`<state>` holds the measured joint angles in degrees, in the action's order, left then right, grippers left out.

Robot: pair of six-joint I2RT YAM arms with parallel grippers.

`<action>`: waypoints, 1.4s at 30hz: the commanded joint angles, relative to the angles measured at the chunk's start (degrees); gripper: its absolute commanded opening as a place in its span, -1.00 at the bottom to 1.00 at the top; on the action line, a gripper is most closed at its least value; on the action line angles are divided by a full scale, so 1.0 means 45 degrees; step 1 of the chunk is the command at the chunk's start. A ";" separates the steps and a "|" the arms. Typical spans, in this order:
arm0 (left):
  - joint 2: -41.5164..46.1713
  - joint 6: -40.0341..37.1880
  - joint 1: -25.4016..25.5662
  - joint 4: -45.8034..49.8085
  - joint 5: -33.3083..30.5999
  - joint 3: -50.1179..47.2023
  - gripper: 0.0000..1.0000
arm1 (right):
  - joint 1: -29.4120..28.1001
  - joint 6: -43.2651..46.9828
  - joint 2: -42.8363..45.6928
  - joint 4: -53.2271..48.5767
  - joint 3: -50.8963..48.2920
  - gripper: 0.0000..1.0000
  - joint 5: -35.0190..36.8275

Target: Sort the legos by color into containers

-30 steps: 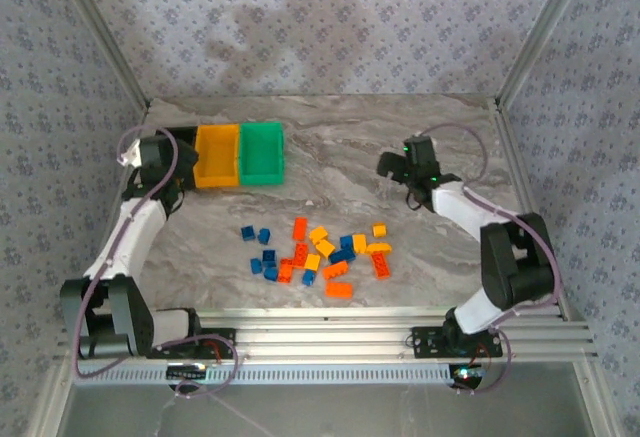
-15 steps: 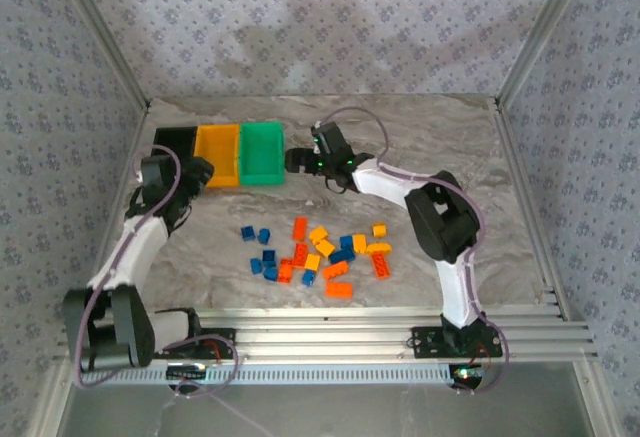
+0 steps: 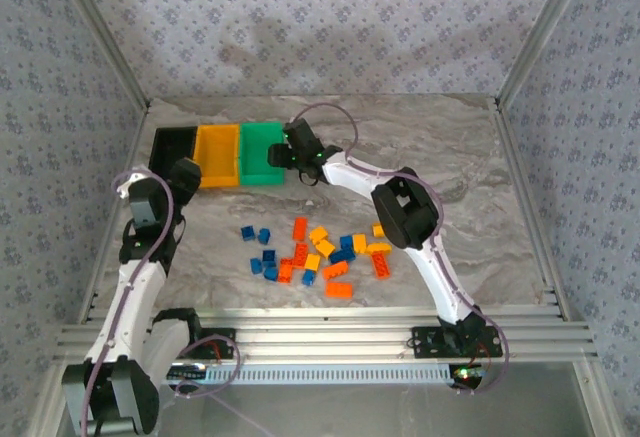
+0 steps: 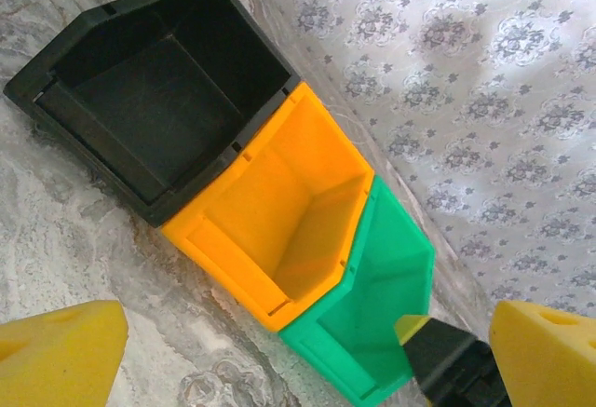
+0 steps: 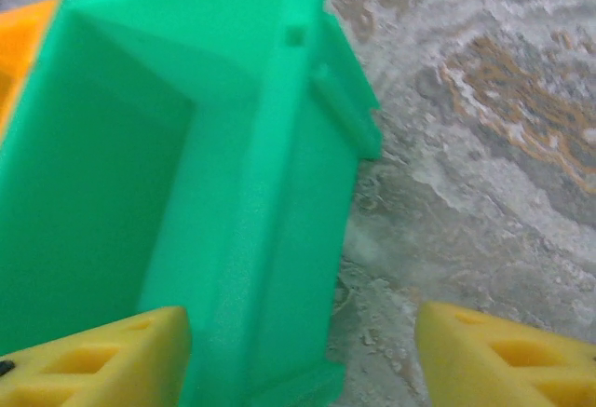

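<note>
Legos [image 3: 318, 253] unsorted, loose on the table [image 3: 450, 147], toward its near edge.
Right gripper [image 5: 300, 337] unclenched, straddling the green bin's [image 5: 140, 146] right wall, one finger inside, one outside, not pinching. Left gripper [image 4: 303, 351] spread wide, empty, near the black bin [image 4: 158, 90]. Likely step: shifting the bin before any picking; next, clamping that wall squarely without tipping it. Small studded bricks, blue, yellow-orange, red-orange, bunched close.

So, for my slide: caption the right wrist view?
Right gripper, yellow fingers straddling one wall of the green plastic bin.

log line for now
right jaws open astride green plastic bin wall | left jaws open, empty | small plastic bricks loose on table
</note>
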<state>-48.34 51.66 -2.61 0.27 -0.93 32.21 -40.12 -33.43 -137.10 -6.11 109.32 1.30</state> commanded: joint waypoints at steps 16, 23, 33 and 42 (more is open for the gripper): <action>-0.0384 -0.0668 0.2004 -0.0109 0.0222 0.1043 0.99 | 0.0872 0.0206 0.3848 -0.0119 -0.4595 -1.00 0.2097; -0.1453 -0.0747 0.3006 0.0786 0.0507 0.1510 1.00 | 0.1888 0.0774 0.6524 -0.1608 -0.7383 -1.00 0.2390; -0.1337 -0.0937 0.3508 0.0644 0.0769 0.0925 1.00 | 0.3682 0.1688 0.8068 -0.1169 -0.9888 -1.00 0.0963; -0.1448 -0.1025 0.3803 0.0682 0.1146 0.0579 1.00 | 0.4631 0.3304 0.8539 -0.0846 -1.0750 -1.00 -0.0477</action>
<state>-54.96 48.03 14.28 3.22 2.63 35.46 -20.80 -19.81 -100.31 -9.26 61.87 4.78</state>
